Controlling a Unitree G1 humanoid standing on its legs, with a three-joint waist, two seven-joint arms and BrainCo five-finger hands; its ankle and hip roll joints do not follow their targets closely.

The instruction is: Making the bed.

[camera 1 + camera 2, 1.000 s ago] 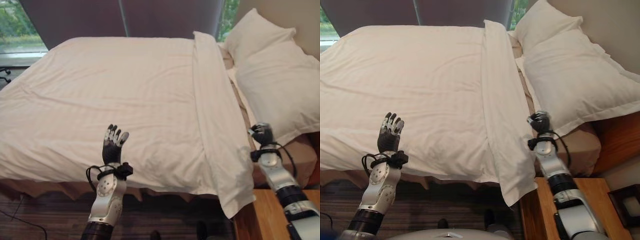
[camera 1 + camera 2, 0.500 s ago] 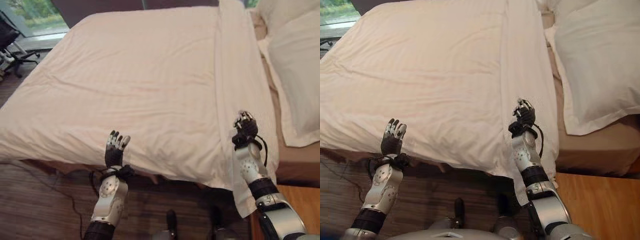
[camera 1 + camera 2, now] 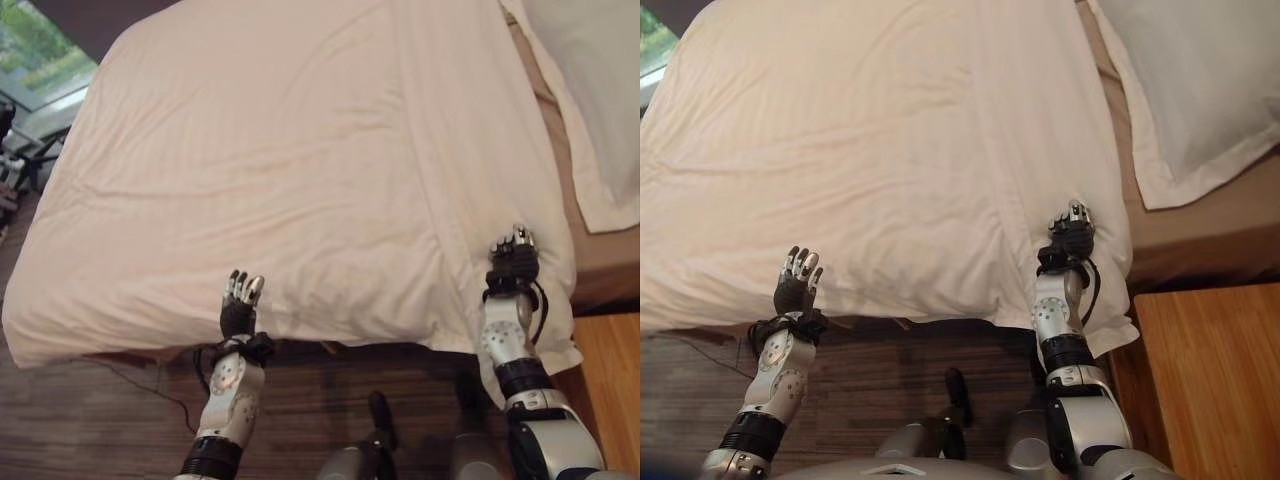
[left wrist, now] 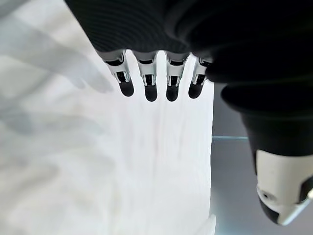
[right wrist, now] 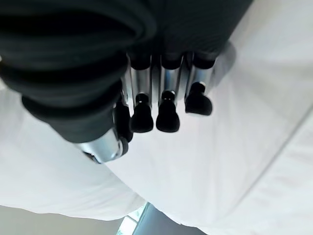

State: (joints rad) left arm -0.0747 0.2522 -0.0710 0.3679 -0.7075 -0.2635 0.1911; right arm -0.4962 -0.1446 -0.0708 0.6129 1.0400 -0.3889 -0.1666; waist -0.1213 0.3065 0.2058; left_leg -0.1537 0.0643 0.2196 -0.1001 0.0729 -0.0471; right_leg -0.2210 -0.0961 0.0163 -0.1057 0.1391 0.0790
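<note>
A white duvet (image 3: 300, 150) covers the bed, with a folded-back band (image 3: 470, 150) along its pillow end. A white pillow (image 3: 600, 90) lies on the tan sheet (image 3: 560, 190) at the far right. My left hand (image 3: 240, 300) is raised in front of the duvet's near edge, fingers (image 4: 149, 85) straight and thumb apart, holding nothing. My right hand (image 3: 513, 262) hovers at the folded band near the duvet's hanging corner. Its fingers (image 5: 166, 105) are curled nearly shut, with only white cloth showing beyond them.
A wooden nightstand (image 3: 1210, 370) stands at the lower right, beside the bed's head end. Dark wood floor (image 3: 100, 420) runs along the near side of the bed. A window (image 3: 40, 60) shows at the far left.
The view has tilted down and closer to the bed's near edge. My right hand moved down to the duvet's folded band. The left hand stays raised.
</note>
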